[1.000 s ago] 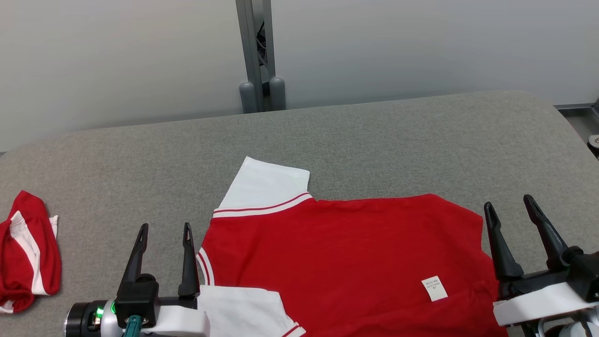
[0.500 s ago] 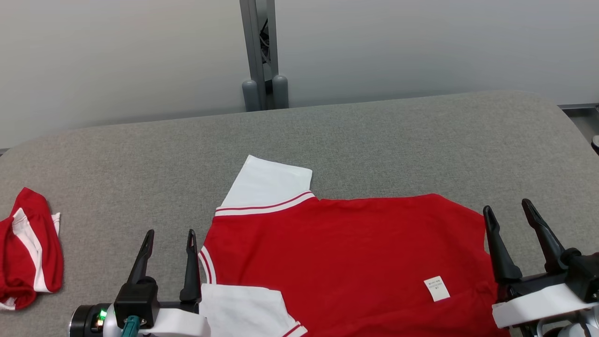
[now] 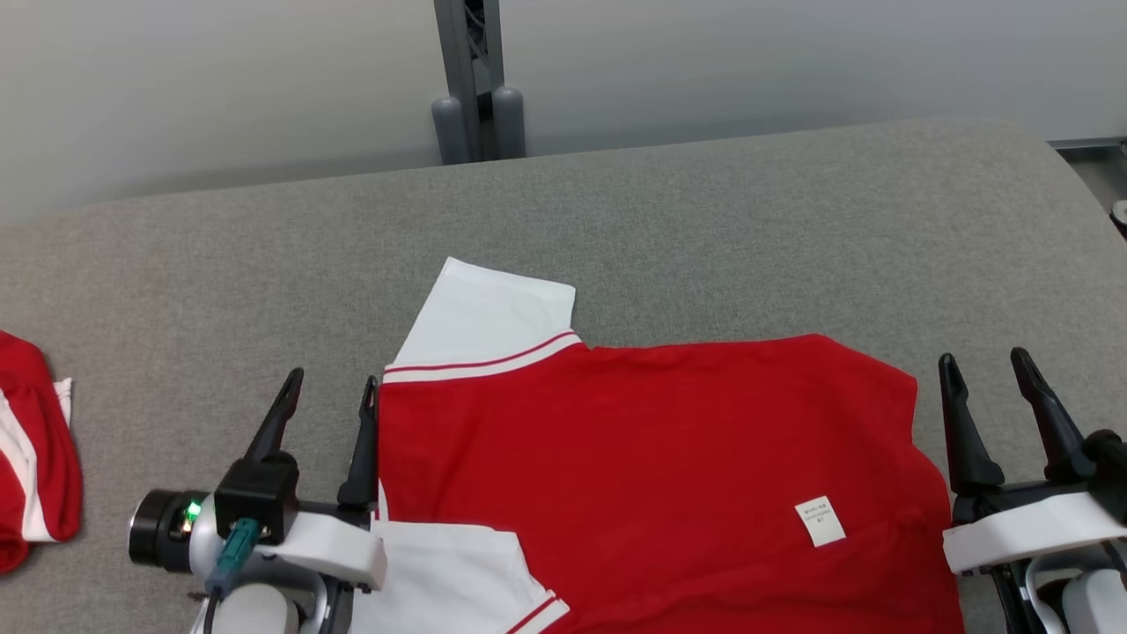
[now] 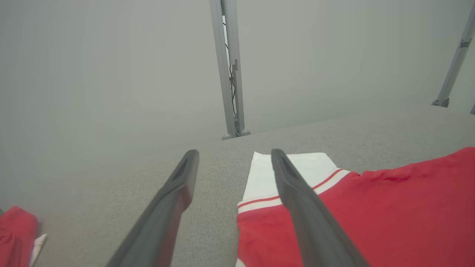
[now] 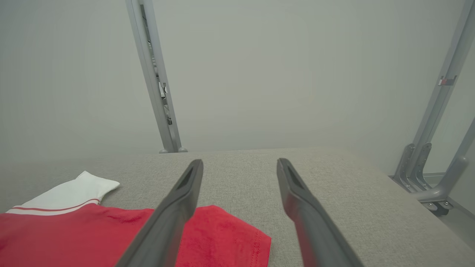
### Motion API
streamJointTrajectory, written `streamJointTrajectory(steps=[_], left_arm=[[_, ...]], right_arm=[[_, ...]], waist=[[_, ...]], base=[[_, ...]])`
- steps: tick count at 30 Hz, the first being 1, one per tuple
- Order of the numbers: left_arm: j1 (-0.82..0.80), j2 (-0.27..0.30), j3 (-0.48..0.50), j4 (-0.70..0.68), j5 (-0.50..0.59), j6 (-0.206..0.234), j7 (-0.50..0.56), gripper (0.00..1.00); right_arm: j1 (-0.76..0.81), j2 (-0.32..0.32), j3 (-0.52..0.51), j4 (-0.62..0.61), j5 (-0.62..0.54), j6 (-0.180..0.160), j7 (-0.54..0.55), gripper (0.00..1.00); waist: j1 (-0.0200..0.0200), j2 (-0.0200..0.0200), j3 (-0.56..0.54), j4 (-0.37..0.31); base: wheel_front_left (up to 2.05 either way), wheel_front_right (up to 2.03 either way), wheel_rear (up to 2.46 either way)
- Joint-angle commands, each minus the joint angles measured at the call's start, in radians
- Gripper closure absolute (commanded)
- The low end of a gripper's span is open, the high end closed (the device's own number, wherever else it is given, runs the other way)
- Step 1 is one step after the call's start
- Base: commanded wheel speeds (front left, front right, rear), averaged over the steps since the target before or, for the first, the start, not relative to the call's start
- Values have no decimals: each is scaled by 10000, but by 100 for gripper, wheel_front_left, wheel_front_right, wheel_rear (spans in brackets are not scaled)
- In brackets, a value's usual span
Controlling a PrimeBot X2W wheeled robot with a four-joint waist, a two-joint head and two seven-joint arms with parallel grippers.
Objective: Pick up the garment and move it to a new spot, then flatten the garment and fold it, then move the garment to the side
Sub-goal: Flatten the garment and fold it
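Observation:
The garment (image 3: 651,467) is a red shirt with white, red-striped sleeves, spread flat on the grey table (image 3: 704,229); a small white label lies on its right part. One white sleeve (image 3: 484,321) points to the far side, another lies at the near edge. My left gripper (image 3: 330,385) stands open at the shirt's left edge, its right finger over the hem. In the left wrist view the garment (image 4: 371,207) lies right of the open left gripper (image 4: 233,155). My right gripper (image 3: 984,363) is open just beyond the shirt's right edge; the right wrist view shows the garment (image 5: 92,233) left of that gripper (image 5: 240,163).
A second red and white garment (image 3: 26,467) lies crumpled at the table's left edge. A grey post (image 3: 467,79) stands against the pale wall behind the table. Metal frame legs (image 5: 426,167) stand beyond the table's right end.
The head camera has tilted down and turned right, so the whole scene shifted up and left. Both grippers stand a little further forward beside the shirt, still open.

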Motion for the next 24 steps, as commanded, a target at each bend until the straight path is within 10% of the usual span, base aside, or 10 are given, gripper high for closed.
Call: streamJointTrajectory(steps=[1,11,24], left_arm=[[-448,215,-22,229,107,-214,-32,0],[-4038,1463,-1022,3946,-329,-1690,598,0],[-7551,4250,-5350,4355,-5938,-1712,4555,0]], right_arm=[[-205,-23,2,39,89,-4,-11,0],[-813,292,607,182,255,-4,-11,0],[-1421,749,1487,-260,653,-4,-11,0]], waist=[[0,0,290,-79],[0,0,1299,-970],[0,0,2538,-2562]], base=[[0,0,0],[0,0,0],[0,0,0]])
